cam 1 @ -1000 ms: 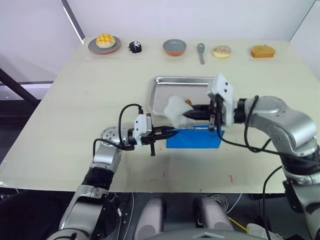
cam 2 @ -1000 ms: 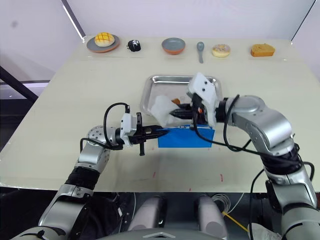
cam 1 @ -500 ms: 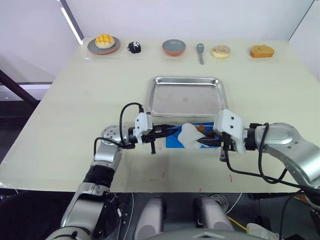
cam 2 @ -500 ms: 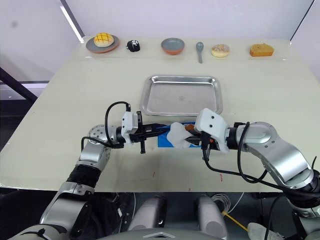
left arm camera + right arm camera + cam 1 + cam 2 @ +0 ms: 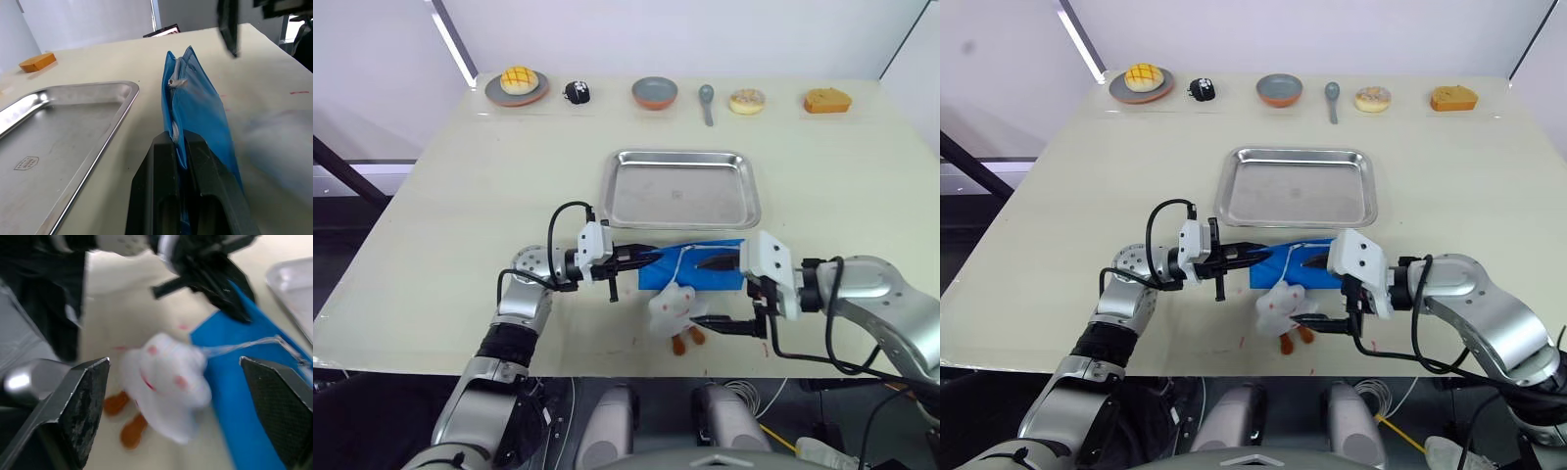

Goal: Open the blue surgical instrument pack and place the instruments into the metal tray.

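Observation:
The blue surgical instrument pack [image 5: 697,266] lies on the table just in front of the metal tray [image 5: 680,191]. My left gripper [image 5: 649,255] is shut on the pack's left edge, and the left wrist view has the blue fabric [image 5: 195,103] pinched between its fingers [image 5: 161,161]. My right gripper [image 5: 699,292] stands wide open over the pack's front edge. Between its fingers, a white plush toy [image 5: 673,308] with orange feet lies on the table. A thin cord joins the toy [image 5: 166,382] to the pack [image 5: 244,382]. The instruments are hidden. The tray holds nothing.
Along the far edge stand a plate with a bun [image 5: 518,86], a small black object [image 5: 578,92], a grey bowl [image 5: 654,93], a spoon [image 5: 707,98], a doughnut [image 5: 747,101] and an orange cake [image 5: 828,101]. The table's front edge is close in front of the toy.
My right gripper brought the white toy from over the tray down to the front of the pack, then opened. The toy now lies on the table. The left gripper kept its hold.

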You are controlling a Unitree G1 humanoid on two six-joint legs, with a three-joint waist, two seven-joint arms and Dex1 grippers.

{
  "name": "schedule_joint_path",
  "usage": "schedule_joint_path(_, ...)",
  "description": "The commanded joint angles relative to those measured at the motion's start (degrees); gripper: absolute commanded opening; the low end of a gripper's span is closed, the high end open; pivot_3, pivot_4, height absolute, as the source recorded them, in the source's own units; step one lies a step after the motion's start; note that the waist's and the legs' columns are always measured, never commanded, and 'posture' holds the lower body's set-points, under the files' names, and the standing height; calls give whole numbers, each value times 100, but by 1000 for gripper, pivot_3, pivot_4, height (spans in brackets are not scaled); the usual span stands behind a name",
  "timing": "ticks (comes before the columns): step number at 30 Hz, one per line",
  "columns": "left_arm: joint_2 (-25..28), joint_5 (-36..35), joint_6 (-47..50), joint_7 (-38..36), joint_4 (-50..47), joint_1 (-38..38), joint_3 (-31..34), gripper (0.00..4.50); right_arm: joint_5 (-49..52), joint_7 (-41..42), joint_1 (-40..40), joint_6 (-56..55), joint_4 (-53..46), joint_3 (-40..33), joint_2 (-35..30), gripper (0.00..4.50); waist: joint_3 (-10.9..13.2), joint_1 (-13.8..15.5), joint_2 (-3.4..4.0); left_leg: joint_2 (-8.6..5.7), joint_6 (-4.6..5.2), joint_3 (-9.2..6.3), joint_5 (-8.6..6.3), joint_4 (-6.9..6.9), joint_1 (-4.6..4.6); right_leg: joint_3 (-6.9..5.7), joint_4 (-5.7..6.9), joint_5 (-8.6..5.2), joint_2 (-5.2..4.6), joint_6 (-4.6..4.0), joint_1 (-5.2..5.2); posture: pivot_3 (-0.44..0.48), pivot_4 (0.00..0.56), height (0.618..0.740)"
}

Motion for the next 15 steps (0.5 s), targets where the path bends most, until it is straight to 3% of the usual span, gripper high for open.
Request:
schedule_joint_path(1, 86, 264, -14, -170, 141, 155, -212, 0, 393, 100, 95, -65, -232, -453, -82, 4365, 0, 0, 0, 0, 0, 1, 0, 0, 1, 0, 0, 0, 0, 0, 0, 0, 150, 740)
schedule_joint_path(8, 129, 153, -130, -247, 28, 216, -156, 0, 970, 127, 748, -98, 13, -1695, -218, 4365, 0, 8, -1, 0, 0, 5, 0, 0, 1, -3, -3, 0, 1, 0, 4, 0, 150, 740)
schedule_joint_path(15, 273, 107, -187, -256, -258, 355, -86, 0, 923, 903, 1891, -637, 586, -3095, -726, 4365, 0, 10, -1, 1, 0, 10, 0, -1, 5, -4, -7, 0, 3, 1, 12, 0, 150, 740)
